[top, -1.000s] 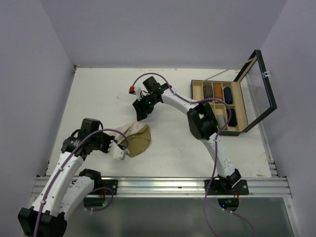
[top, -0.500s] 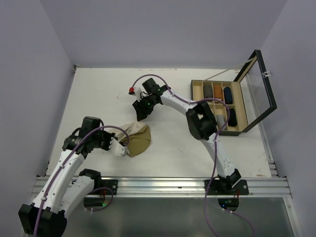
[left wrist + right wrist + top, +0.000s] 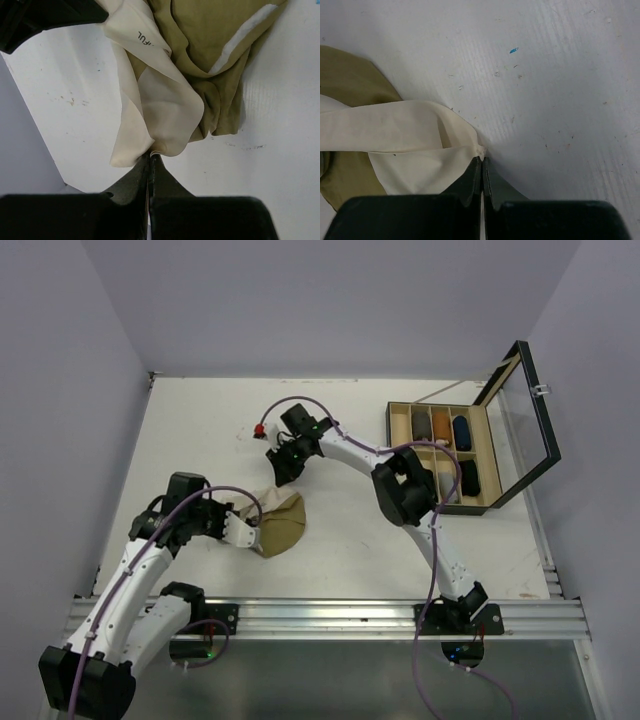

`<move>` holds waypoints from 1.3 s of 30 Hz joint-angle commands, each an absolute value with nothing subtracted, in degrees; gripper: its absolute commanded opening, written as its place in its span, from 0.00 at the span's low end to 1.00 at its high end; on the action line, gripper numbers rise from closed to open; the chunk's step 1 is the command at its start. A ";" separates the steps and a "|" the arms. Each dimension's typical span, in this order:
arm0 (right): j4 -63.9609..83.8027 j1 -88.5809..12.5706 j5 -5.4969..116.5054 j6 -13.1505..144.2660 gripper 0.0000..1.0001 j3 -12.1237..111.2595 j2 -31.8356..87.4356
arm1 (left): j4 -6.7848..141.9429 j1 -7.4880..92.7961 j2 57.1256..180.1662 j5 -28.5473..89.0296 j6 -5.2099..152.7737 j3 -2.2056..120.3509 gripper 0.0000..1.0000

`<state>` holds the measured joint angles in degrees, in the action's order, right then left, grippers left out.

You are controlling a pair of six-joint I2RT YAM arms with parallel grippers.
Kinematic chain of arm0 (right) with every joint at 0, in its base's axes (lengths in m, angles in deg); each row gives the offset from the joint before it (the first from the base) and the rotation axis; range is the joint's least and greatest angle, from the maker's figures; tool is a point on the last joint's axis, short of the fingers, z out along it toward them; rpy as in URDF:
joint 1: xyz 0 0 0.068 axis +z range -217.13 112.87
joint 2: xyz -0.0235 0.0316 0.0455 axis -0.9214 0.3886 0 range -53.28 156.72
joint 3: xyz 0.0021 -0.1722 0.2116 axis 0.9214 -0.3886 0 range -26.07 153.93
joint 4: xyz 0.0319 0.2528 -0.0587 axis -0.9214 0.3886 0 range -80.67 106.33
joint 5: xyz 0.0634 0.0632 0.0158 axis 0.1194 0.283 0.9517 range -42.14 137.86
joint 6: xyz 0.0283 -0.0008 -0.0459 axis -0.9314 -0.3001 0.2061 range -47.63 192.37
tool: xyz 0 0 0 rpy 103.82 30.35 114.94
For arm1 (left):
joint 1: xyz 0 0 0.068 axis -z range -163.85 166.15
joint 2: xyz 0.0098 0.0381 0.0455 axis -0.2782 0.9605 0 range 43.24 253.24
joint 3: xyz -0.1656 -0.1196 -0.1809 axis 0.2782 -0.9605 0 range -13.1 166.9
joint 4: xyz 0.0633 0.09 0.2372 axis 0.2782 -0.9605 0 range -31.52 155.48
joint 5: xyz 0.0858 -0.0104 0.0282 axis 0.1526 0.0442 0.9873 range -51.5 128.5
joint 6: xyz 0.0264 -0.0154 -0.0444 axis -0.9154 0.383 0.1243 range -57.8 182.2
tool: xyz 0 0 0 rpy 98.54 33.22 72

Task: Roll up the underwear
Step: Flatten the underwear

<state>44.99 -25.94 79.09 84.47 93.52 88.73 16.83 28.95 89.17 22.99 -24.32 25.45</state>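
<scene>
Left arm: in from the near-left corner of the table (image 3: 200, 440), wrist turned toward the middle.
Left gripper (image 3: 151, 157): jaws pressed together, and there's a fold of cream cloth pinched right at the tips!
Underwear (image 3: 278, 524): the olive-tan pair is a crumpled heap on the table, left of centre and closer to the near edge than the far one. It lies just beyond the left gripper's tips, on the side toward the middle.
Waistband (image 3: 150, 100): cream and twisted. It runs from the left gripper's pinch across the heap toward the far side, where the other arm comes in.
Right arm: stretched well across from the near-right edge, past the centre, and angled down at the far side of the heap.
Right gripper (image 3: 481, 160): closed up too, with a corner of the waistband caught at the very tips in the wrist view. From above, the tips sit at the heap's far edge, though the contact itself is hard to make out there.
Box (image 3: 391, 425): over by the right edge, lid (image 3: 520, 415) standing open, small rolled bundles (image 3: 441, 426) in its compartments.
</scene>
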 commanded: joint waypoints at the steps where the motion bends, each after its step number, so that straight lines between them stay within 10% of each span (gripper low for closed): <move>1: 45.46 -28.19 78.35 86.61 0.00 91.98 84.29 | 23.36 27.94 91.91 22.95 -17.27 28.03 0.00; 18: 28.93 -44.63 92.87 77.73 0.00 82.93 56.07 | 37.36 10.88 118.03 3.88 21.77 59.59 0.00; 39: 20.41 -43.67 91.37 74.84 0.00 49.87 25.71 | 27.58 10.62 81.72 -0.61 21.24 43.42 0.00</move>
